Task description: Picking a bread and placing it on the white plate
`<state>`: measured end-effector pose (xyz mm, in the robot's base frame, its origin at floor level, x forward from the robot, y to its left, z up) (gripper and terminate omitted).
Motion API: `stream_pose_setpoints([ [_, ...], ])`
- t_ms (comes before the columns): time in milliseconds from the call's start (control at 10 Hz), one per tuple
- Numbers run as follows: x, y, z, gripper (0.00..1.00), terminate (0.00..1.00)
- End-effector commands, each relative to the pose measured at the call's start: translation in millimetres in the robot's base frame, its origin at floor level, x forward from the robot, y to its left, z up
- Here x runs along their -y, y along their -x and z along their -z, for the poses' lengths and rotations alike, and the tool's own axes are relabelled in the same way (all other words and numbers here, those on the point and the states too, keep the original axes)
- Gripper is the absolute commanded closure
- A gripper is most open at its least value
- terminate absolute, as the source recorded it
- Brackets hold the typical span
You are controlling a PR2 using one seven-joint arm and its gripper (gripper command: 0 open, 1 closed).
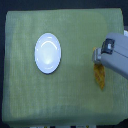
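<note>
Top-down exterior view. Table (20, 100) covered in a yellow-green woven cloth, filling most of the frame. White plate (48, 53) sits left of centre on the cloth, round, glossy, nothing on it. Bread (100, 76) lies on the cloth at the exterior view's right, well apart from the plate. It is long, narrow and golden-orange, running roughly far-to-near with its near tip pointing slightly right. Its near part and a bit of its far tip show; the middle is hidden under the arm. Grey PR2 arm (119, 55) comes in from the right edge, angled toward the bread. Hand (96, 56) is at the arm's left end, directly over the middle of the bread, with a dark patch and a pale block visible on it. Fingers are too blurred and small to make out, so I cannot tell whether they are apart, together, or clamped on the bread. Contact with the loaf is also unclear from this angle. Dark strip below the cloth's near edge, detail unreadable.
</note>
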<state>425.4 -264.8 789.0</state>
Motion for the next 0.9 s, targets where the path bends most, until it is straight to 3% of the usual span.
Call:
stream_pose_setpoints([
  [0, -39, -31, -77, 1.0, 0.0],
  [300, -131, -67, -100, 1.0, 0.0],
  [600, -242, -86, -100, 1.0, 0.0],
  [800, -274, -93, -99, 1.0, 0.0],
])
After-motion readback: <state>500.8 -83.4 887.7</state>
